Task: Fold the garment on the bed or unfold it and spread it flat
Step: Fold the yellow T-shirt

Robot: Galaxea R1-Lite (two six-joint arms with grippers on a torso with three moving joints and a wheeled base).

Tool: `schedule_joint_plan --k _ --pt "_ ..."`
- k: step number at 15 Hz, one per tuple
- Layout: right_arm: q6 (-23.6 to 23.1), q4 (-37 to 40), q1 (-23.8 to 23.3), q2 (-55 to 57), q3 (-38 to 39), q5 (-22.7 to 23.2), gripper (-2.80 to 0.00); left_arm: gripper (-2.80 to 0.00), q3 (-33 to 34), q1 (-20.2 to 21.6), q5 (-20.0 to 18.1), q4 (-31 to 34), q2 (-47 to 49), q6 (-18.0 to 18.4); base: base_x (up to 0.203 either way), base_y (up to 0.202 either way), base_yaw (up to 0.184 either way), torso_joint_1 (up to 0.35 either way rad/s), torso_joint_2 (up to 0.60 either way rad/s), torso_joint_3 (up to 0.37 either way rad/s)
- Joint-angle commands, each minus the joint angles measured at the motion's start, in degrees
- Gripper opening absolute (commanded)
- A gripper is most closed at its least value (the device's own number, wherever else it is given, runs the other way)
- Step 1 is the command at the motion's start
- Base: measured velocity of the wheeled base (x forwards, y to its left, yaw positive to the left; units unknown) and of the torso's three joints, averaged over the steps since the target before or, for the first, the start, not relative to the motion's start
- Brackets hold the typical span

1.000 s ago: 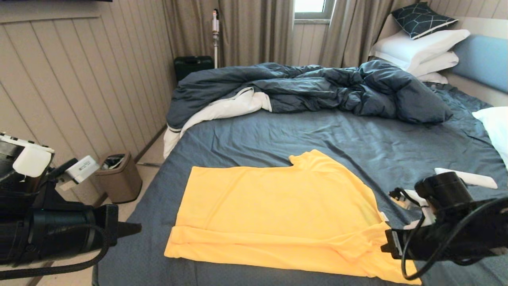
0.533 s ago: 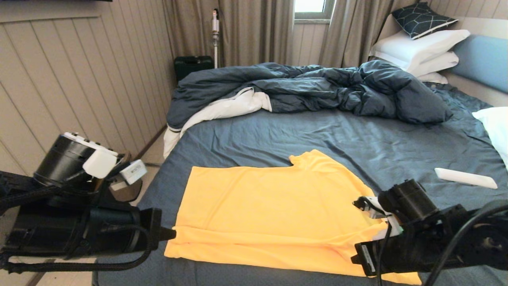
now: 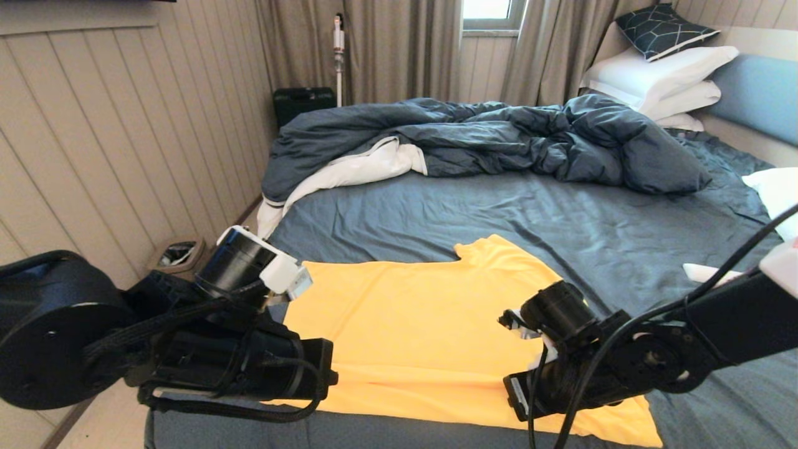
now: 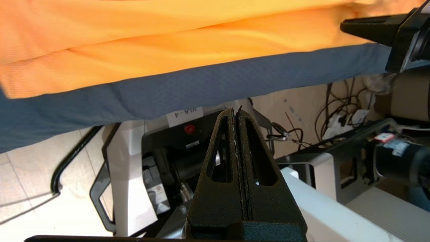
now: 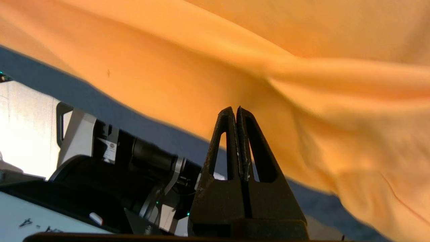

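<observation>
The yellow T-shirt [image 3: 424,318] lies flat on the bed's dark blue-grey sheet [image 3: 499,212], near the front edge, with a long fold along its near side and one sleeve pointing away. My left arm [image 3: 249,362] hangs over the shirt's near left corner. Its gripper [image 4: 236,111] is shut and empty, with the tips over the bed's front edge, beside the shirt [image 4: 168,57]. My right arm [image 3: 573,368] hovers over the shirt's near right part. The right gripper [image 5: 235,110] is shut and holds nothing, its tips just above the rumpled fabric [image 5: 302,84].
A rumpled dark blue duvet [image 3: 486,140] fills the far half of the bed. White pillows [image 3: 661,75], a patterned cushion [image 3: 661,28] and the light blue headboard [image 3: 757,93] are at the back right. A small white object [image 3: 704,272] lies right of the shirt. A bin [image 3: 177,252] stands by the left wall.
Both arms have swung inward over the shirt's near edge, the left from outside the bed, the right from the right side. The shirt has not moved.
</observation>
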Motion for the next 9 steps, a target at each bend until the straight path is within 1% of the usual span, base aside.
schedule_joint_plan --k 1,5,7,9 --pt "0.21 0.03 0.89 4.36 -2.38 -0.5 -2.8 -2.8 -1.83 -2.25 0.02 -0.13 4.59 -0.64 0.0 0.0 0.0 0.0 0.0 0.0" --pt "1.28 -0.01 1.78 7.15 -6.63 -0.76 -2.8 -2.8 -4.54 -5.33 0.3 -0.91 7.34 -1.44 0.0 0.0 0.0 0.0 0.0 0.0" --pt "1.36 -0.02 1.66 7.52 -8.02 -0.89 -2.8 -2.8 -5.54 -7.03 2.21 -0.92 8.82 -1.85 0.0 0.0 0.0 0.0 0.0 0.0" --pt "1.36 0.01 1.19 8.67 -9.77 -2.13 -2.8 -2.8 -6.6 -8.53 2.94 -0.92 9.92 -2.19 0.0 0.0 0.0 0.0 0.0 0.0"
